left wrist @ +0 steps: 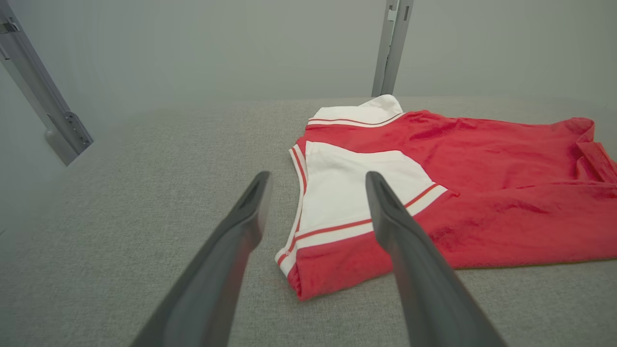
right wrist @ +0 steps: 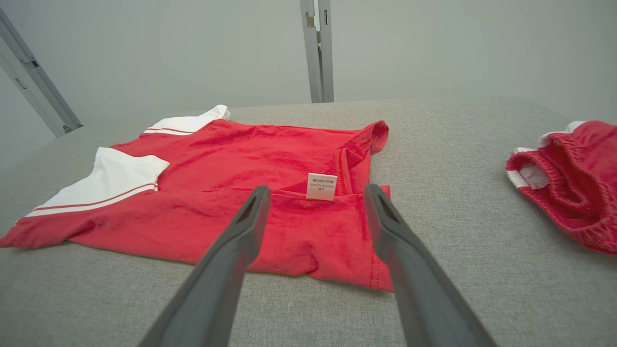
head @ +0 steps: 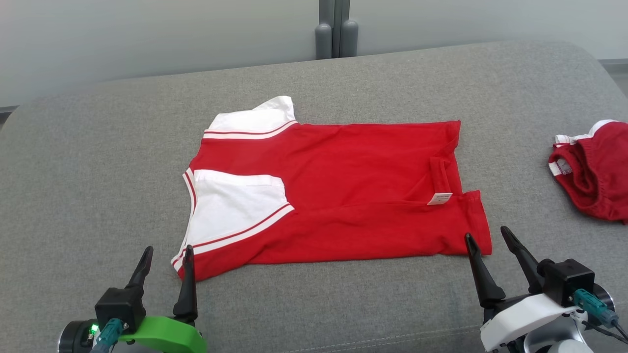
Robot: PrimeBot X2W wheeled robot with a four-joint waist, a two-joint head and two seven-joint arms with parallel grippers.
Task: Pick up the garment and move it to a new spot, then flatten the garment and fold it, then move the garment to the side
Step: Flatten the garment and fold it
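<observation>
The garment (head: 343, 196), a red shirt with white striped panels, is lying spread sideways across the middle of the grey cushioned surface (head: 98, 162); it is looking flat and already partly folded, with its near long edge seeming to be turned up over the body and a small white label (head: 440, 198) showing toward the right end. The left gripper (head: 168, 251) is hovering at the shirt's near left corner, jaws spread wide and holding nothing, one finger lined up just over the red tip of that corner. The right gripper (head: 486, 234) is poised at the near right corner, likewise gaping and empty, its fingers bracketing the hem from just off the cloth. A second red piece of clothing (head: 593, 171) is sitting crumpled well apart on the right, out of play.

By my reading the folding step is the one in hand; both arms are setting up for a matched pinch. The next move is asking for both grippers to be dropping onto their corners together, closing on every layer at once, then lifting level and carrying the edge across evenly; an uneven grab is risking the folded layers slipping apart.
</observation>
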